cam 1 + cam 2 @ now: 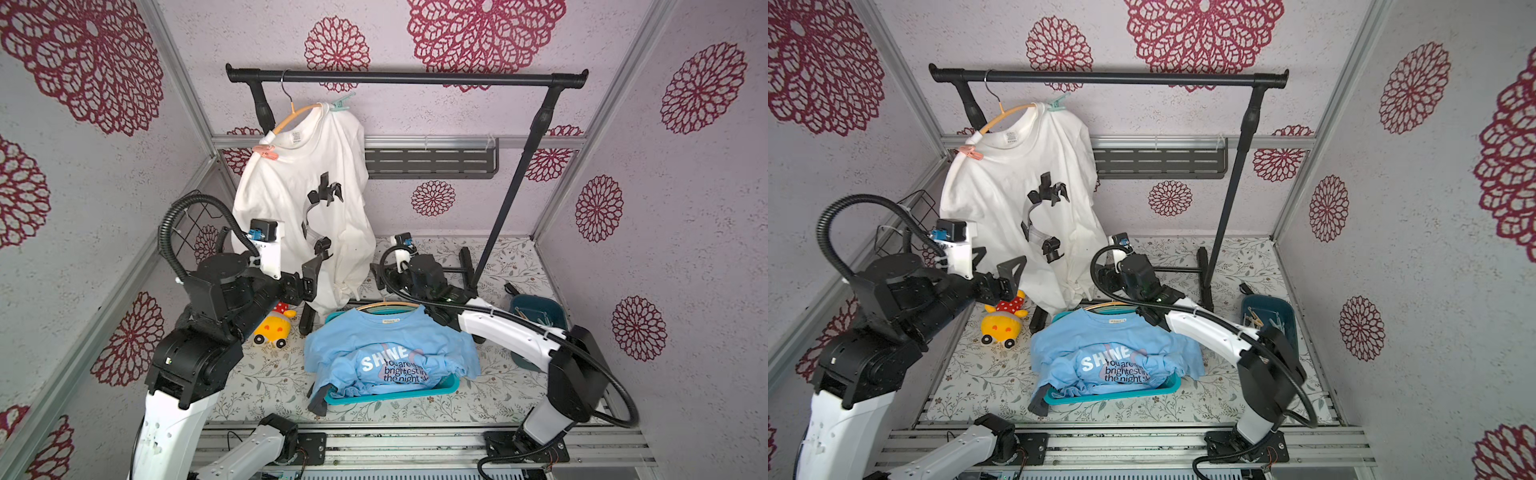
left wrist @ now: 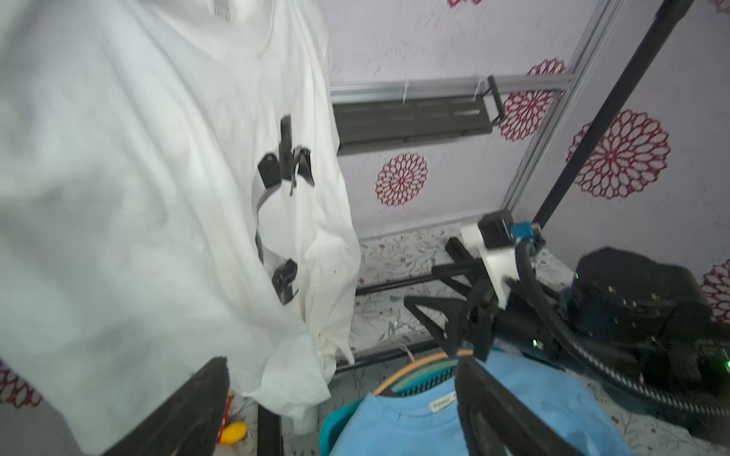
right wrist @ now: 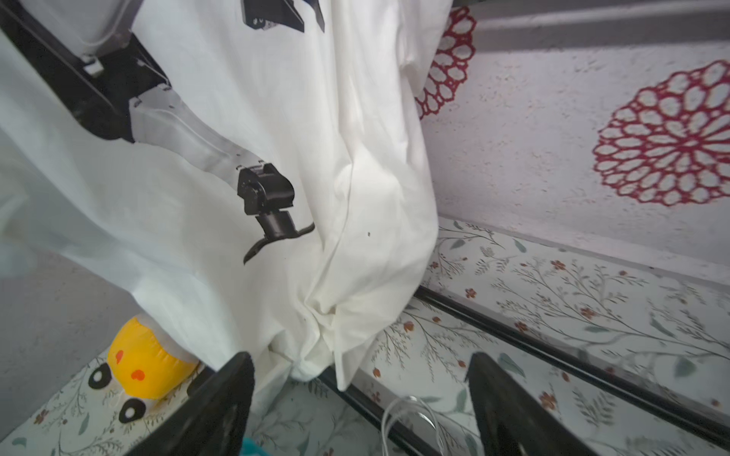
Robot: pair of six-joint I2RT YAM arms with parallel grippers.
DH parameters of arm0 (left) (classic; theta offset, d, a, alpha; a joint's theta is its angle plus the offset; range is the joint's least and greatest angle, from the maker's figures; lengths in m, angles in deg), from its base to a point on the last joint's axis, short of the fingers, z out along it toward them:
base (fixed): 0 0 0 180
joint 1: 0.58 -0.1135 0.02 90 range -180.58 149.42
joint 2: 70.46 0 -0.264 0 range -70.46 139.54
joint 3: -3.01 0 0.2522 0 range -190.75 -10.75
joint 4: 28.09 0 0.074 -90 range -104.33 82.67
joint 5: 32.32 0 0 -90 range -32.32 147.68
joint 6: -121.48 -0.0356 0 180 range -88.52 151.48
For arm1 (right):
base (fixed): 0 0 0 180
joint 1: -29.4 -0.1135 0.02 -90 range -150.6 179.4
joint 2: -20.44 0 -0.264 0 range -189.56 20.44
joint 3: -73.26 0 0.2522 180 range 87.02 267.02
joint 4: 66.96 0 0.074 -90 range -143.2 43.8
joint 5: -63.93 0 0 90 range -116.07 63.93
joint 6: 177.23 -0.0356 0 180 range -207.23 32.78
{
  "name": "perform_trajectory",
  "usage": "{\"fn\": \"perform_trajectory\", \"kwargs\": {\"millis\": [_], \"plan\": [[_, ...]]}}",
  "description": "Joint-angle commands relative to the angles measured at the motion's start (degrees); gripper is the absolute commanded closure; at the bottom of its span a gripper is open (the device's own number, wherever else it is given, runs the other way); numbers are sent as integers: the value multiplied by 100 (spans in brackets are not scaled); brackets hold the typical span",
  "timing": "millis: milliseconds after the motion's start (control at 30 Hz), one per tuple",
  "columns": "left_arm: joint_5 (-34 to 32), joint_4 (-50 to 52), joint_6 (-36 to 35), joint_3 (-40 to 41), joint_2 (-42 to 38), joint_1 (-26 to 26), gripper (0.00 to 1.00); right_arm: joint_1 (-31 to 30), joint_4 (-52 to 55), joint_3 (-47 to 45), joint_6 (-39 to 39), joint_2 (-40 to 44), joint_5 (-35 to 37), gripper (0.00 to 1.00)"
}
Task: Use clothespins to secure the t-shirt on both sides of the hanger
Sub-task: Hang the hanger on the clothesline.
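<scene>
Pink clothespin point(image 1: 265, 153), mint clothespin point(image 1: 341, 104): two.

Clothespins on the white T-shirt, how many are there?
2. A pink clothespin clips the lower shoulder; a mint green clothespin clips the higher shoulder. The back of the white T-shirt is hidden.

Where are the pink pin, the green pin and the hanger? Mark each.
pink pin point(image 1: 266, 152), in a top view, its body.
green pin point(image 1: 342, 104), in a top view, its body.
hanger point(image 1: 303, 110), in a top view, its bare arm.
</scene>
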State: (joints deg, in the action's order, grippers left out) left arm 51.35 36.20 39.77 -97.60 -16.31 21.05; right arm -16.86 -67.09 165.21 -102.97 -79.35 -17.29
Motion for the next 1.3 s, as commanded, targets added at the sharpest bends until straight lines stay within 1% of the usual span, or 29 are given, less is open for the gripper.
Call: {"fn": "perform_trajectory", "kwargs": {"millis": [0,100,167,267,333,400,467,533,600,700,767,833,933,1033,1067,1167,1267], "plan": [[-177,-95,416,587,-156,26,8,156,-321,571,-385,-658,-373,13],[-344,-294,633,1075,-188,26,7,222,-371,1230,-493,-1328,-395,14],[-633,-347,831,1326,-128,29,6,264,-459,1580,-609,-1724,-268,15],[-1002,-577,961,1839,16,17,4,308,-522,1962,-702,-2155,-254,16],[-1152,-794,961,2117,220,-46,3,327,-587,2050,-694,-2300,-220,17],[-1234,-1032,1068,2253,493,-210,2,345,-615,2053,-639,-2328,-126,17],[-842,-1244,1357,2291,808,-709,3,354,-581,2034,-555,-2285,-16,17],[-664,-1378,1691,2294,1025,-1099,4,355,-537,1974,-439,-2172,32,17],[-909,-1611,1793,2347,1247,-1204,4,355,-567,1856,-396,-2029,84,17],[-1567,-1712,1950,2317,1667,-1251,3,362,-626,1604,-373,-1753,94,16],[-1565,-1836,2120,2309,1853,-1464,2,361,-635,1454,-324,-1562,26,16],[-1468,-2073,2266,2347,1889,-1671,1,361,-582,1298,-276,-1363,-7,16],[-1718,-2462,2363,2505,1851,-2011,1,361,-486,1011,-174,-999,85,16],[-1674,-2436,2499,2467,1871,-2394,3,355,-341,717,-98,-600,178,16],[-1608,-2465,2473,2449,1858,-2441,3,355,-227,640,-93,-462,225,16],[-1676,-2521,2350,2332,1852,-2483,3,355,154,441,-85,-52,405,16],[-1644,-2468,2421,2219,1855,-2550,2,339,342,26,-106,510,510,16]]}}
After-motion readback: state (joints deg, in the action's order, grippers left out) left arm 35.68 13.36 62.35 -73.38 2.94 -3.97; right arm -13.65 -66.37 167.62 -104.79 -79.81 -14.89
